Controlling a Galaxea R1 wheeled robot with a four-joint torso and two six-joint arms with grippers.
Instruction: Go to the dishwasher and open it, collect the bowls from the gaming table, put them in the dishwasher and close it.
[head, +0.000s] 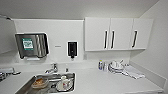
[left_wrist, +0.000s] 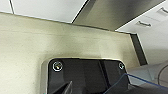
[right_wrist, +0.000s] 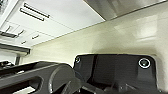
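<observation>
**Dark wrist hardware, round fittings, one blue cable**

The left wrist plate (left_wrist: 85, 75) is black and glossy with rounded corners, a silvery round fitting (left_wrist: 57, 66) at each upper corner, and a thin blue cable (left_wrist: 140, 78) beside it. The right wrist plate (right_wrist: 117, 71) matches, flanked by a dark grey jointed bar (right_wrist: 37, 77).

bare counter (head: 100, 81), dishes (head: 115, 67) behind

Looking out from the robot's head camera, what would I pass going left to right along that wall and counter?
Steel paper towel dispenser → sink with dishes in it → black soap dispenser → white wall cupboards → stacked dishes on the counter → folded white cloth.
</observation>
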